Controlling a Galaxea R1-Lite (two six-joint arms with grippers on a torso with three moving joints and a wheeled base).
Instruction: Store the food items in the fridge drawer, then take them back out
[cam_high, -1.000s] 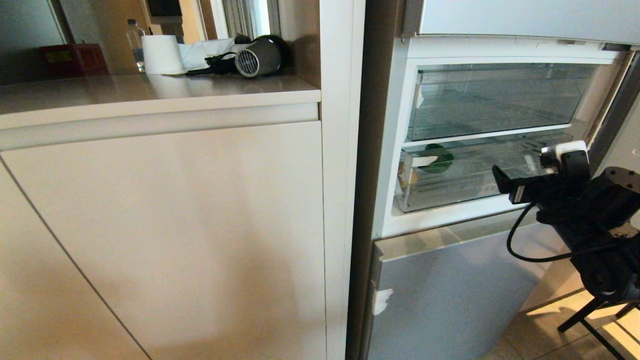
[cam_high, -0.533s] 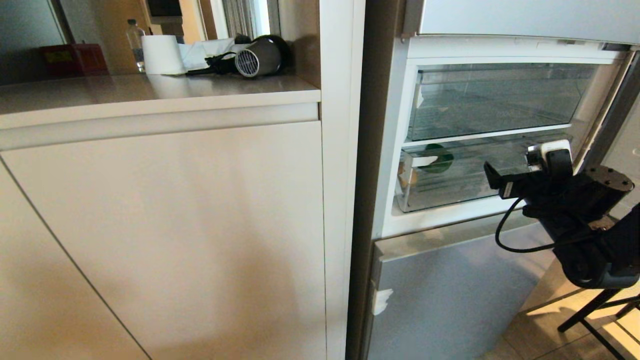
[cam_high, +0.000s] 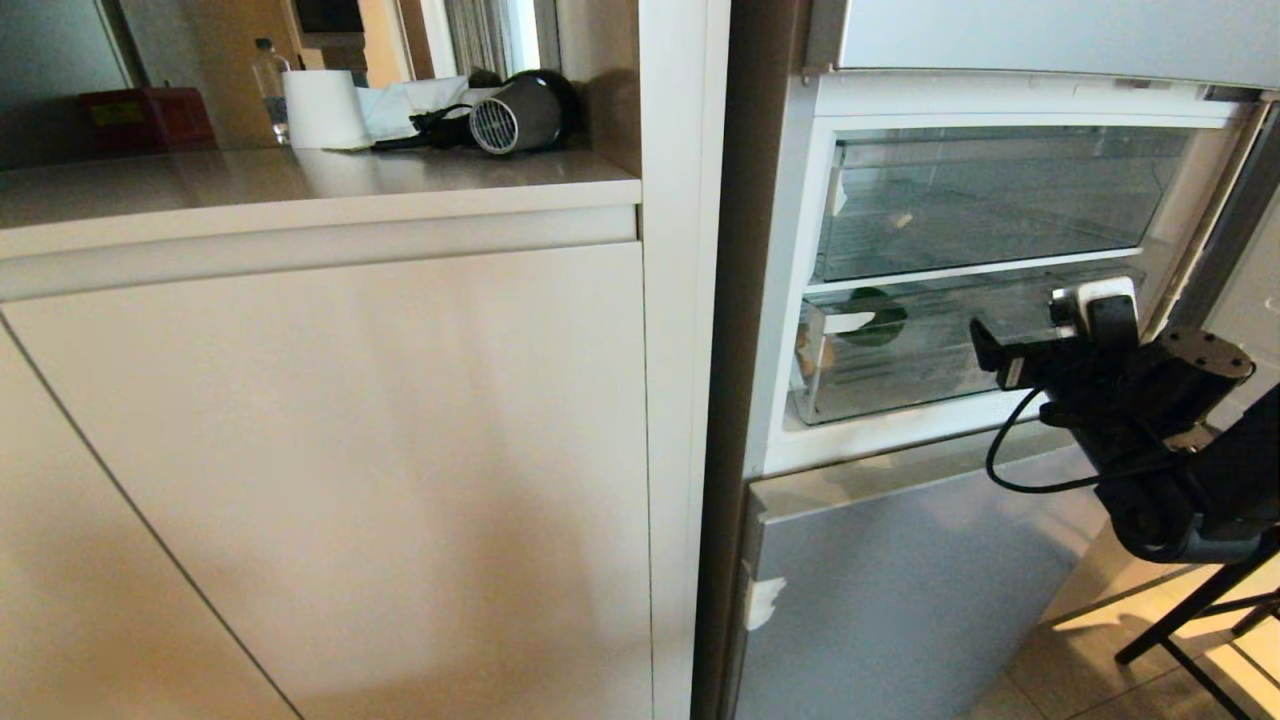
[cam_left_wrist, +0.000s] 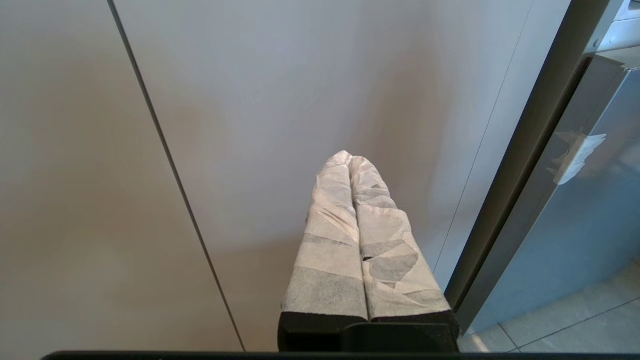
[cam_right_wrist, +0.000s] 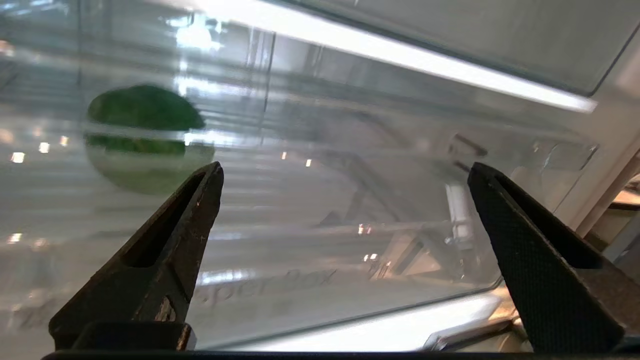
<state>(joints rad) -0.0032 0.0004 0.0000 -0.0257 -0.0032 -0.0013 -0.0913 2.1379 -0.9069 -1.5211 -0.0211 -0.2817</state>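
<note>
1. The silver-blue fridge (cam_high: 900, 590) stands with its lower compartment open, so you have free access to the two clear bins; the beige cabinet door (cam_high: 330, 480) is on the far side from your working arm and plays no part.
2. The fridge drawer of clear transparent plastic (cam_high: 900, 365) is the lower bin, directly ahead of the right gripper (cam_right_wrist: 345, 195). It looks pushed in, which I judge is why the food rests inside, stored.
3. The right gripper hovers just before the drawer front, with its two black fingers (cam_right_wrist: 185, 225) spread wide and nothing between them, probably to take the front edge and pull.
4. The left gripper (cam_left_wrist: 352, 165) is parked low before the cabinet, its taped fingers pressed together, because it is not needed.
5. The glossy dark green bell pepper (cam_right_wrist: 142, 125) lies behind the clear wall, beyond the left finger of the right gripper.
6. The round tan-yellow potato (cam_high: 803, 345) shows only as a small spot at the drawer's far end.
</note>
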